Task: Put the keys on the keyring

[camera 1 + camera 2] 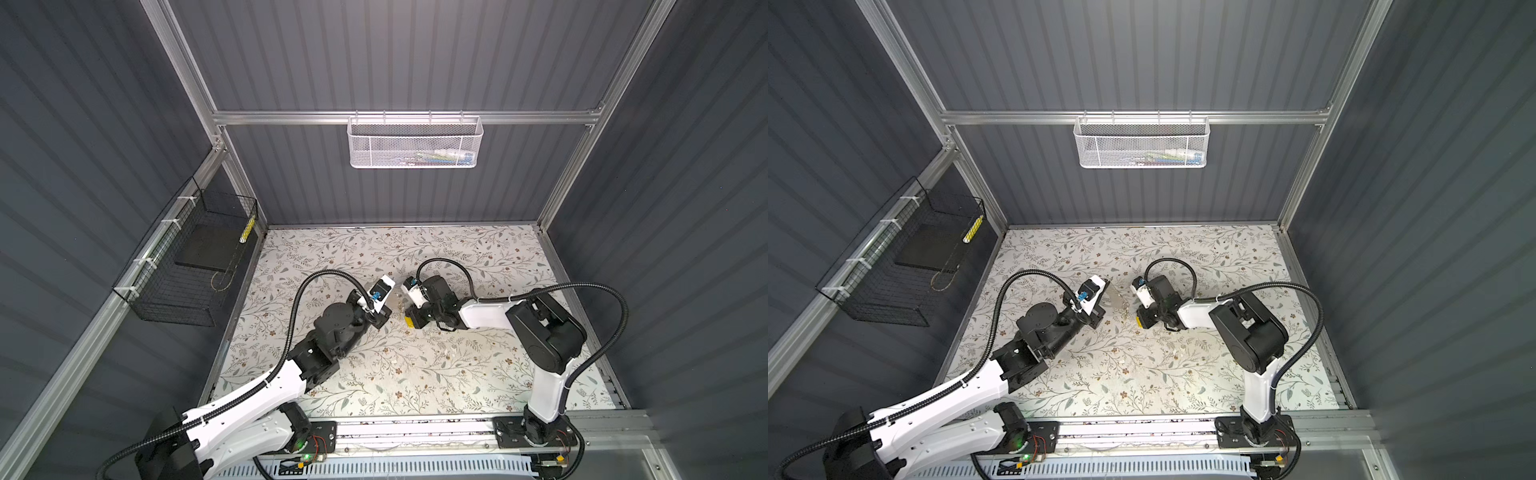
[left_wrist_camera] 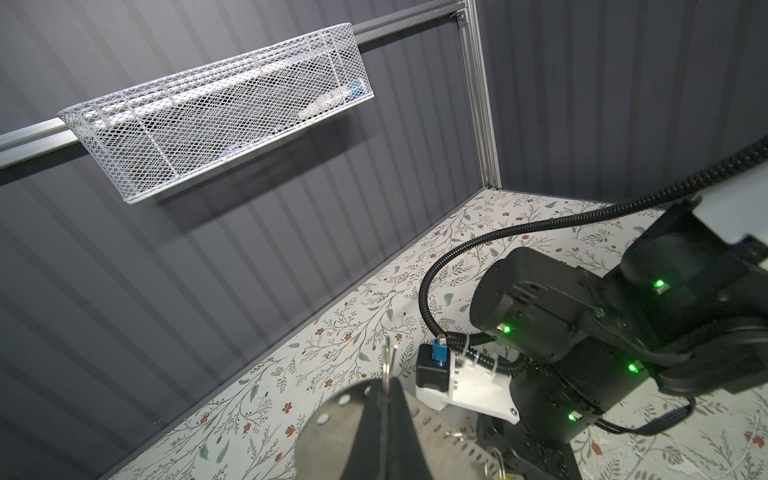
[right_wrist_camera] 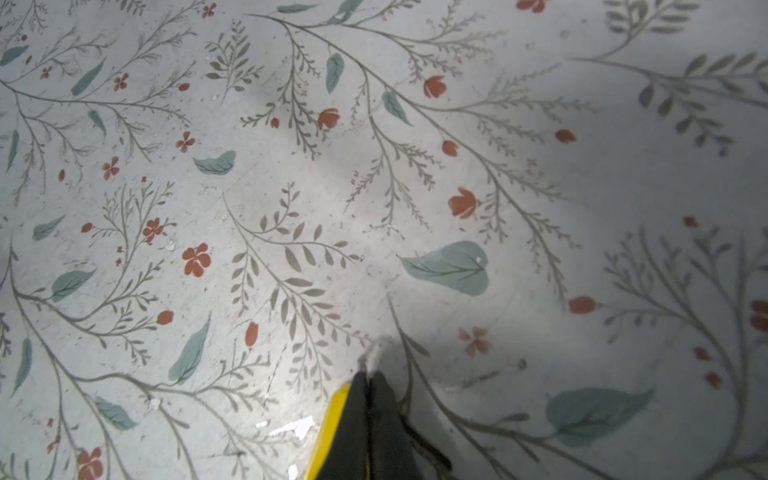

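My left gripper is shut on the keyring, a flat grey metal piece that spreads to both sides of the fingers. A thin silvery edge sticks out past the fingertips. In a top view the keyring juts from the left gripper toward the right arm. My right gripper points down close over the table, shut on a yellow key. That key shows in both top views. A small silvery ring hangs under the right gripper in the left wrist view.
The floral table cover lies under both arms. A white mesh basket hangs on the back wall. On the left wall hangs a black wire basket. The right arm's cable loops near the left gripper.
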